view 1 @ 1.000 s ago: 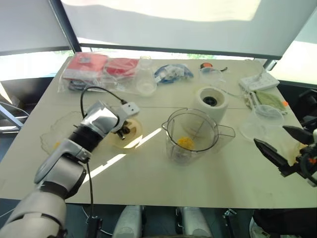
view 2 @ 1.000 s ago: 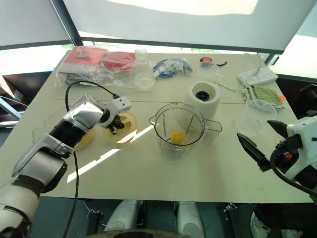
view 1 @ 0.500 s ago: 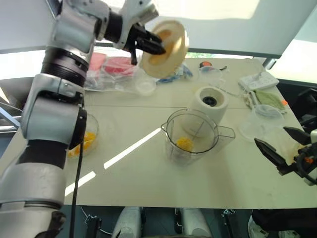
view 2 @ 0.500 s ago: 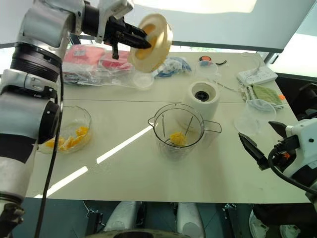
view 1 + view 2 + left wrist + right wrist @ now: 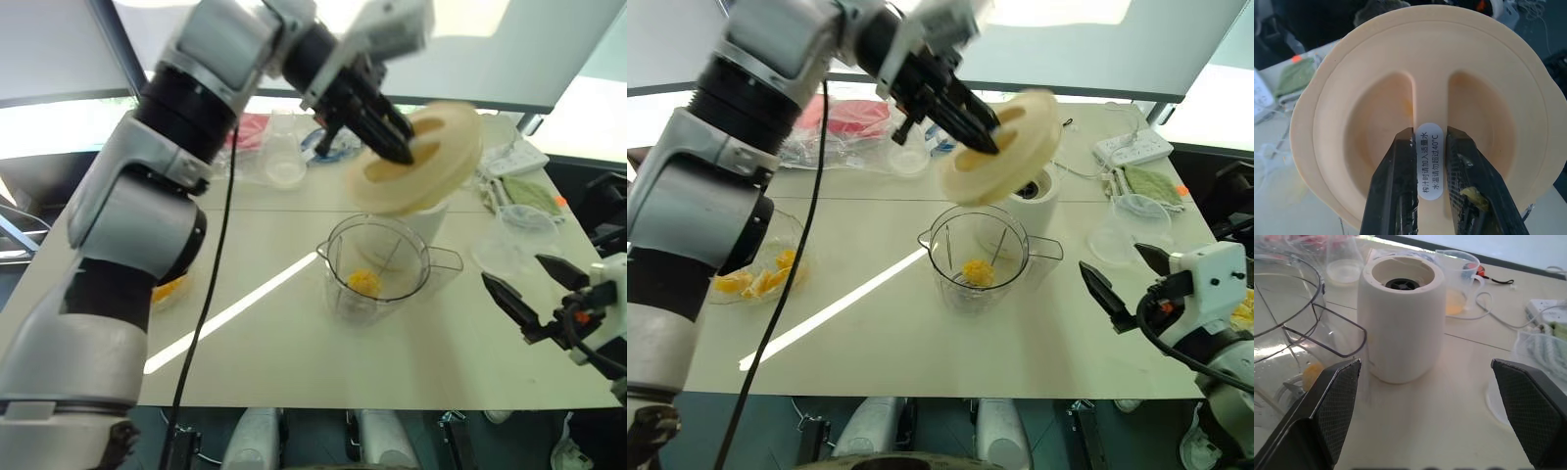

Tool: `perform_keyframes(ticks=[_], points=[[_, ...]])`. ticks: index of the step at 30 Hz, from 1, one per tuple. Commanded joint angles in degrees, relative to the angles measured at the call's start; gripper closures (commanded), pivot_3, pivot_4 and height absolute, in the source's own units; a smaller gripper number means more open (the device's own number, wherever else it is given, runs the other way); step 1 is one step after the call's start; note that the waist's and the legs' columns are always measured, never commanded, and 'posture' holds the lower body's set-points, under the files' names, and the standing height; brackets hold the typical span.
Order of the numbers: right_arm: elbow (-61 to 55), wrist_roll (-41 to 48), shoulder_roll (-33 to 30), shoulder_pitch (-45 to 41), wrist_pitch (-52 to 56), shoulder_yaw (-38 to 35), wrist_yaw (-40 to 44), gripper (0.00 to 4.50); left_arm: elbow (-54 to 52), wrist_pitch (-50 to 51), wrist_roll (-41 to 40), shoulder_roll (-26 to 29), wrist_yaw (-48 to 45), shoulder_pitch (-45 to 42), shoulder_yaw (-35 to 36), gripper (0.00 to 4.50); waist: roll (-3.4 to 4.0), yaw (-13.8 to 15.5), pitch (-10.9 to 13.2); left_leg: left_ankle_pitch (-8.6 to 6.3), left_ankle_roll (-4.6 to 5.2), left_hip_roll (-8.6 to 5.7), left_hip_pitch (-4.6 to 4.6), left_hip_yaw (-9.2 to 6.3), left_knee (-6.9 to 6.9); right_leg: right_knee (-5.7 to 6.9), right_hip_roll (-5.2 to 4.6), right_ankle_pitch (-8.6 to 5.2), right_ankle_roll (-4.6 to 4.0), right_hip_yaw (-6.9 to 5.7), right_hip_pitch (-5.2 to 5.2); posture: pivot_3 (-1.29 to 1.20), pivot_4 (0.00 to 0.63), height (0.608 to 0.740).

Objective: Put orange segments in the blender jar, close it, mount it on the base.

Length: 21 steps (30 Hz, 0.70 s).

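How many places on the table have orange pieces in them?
3: inside the blender jar at its bottom, in the glass bowl at table's left edge, and at the right edge beside the right gripper; more may be hidden.

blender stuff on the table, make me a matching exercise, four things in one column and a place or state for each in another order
Things:
1. lid
2. jar
3. base
4. right gripper

Places or states:
A. white, standing on the table just behind the jar
B. open, holding nothing, near the table's right edge
C. pinched by its centre ridge in the left gripper, in the air above the jar
D. uncovered on the table, orange pieces at its bottom

Pairs: 1-C, 2-D, 3-A, 4-B
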Motion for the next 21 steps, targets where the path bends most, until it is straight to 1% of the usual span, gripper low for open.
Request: perform_keyframes(ticks=[1,4,9,12,21], points=[[-3.1,1.0,0.7,-0.9,-1.3,1.5,-1.0,0.0,-2.5,-3.1,-0.5,1.3,-0.2,0.3,-5.8,4.27,0.01,0.0,0.0,0.0,0.0,0.01,0.01,-0.01,0.0,0.02,0.03,0.0,-0.01,0.0,0.0,0.0,0.15,0.74],[-4.2,2.3,1.0,-0.4,-1.4,2.5,-0.8,0.0,-2.6,-5.4,-0.6,1.5,-0.2,0.4,-9.8,4.27,0.04,0.1,0.0,0.0,0.0,0.03,0.02,-0.05,0.0,0.04,0.08,0.0,-0.04,0.0,0.0,0.0,0.15,0.74],[-5.7,5.2,1.3,0.2,-1.5,3.2,-1.3,0.0,-2.6,-7.0,0.0,0.7,-0.2,0.0,-13.3,4.27,0.04,0.3,0.0,0.0,0.0,0.03,-0.04,-0.03,0.0,-0.04,0.06,0.0,-0.03,0.0,-0.02,0.0,0.15,0.74],[-7.2,7.5,1.7,1.9,-1.8,3.4,-1.5,0.0,-4.7,-7.7,-0.6,1.1,-0.2,0.6,-15.8,4.27,0.04,0.3,0.0,0.0,0.0,0.02,-0.04,-0.01,0.0,-0.05,0.04,0.0,-0.03,0.01,-0.01,0.0,0.15,0.74],[-8.9,7.4,2.0,5.3,-2.9,4.4,-3.5,0.0,-8.5,-9.2,-1.1,1.4,-0.2,1.1,-19.1,4.27,0.06,0.3,0.0,0.0,0.0,0.02,0.01,0.01,0.02,-0.02,0.03,-0.02,-0.07,0.04,0.02,0.0,0.15,0.74]])
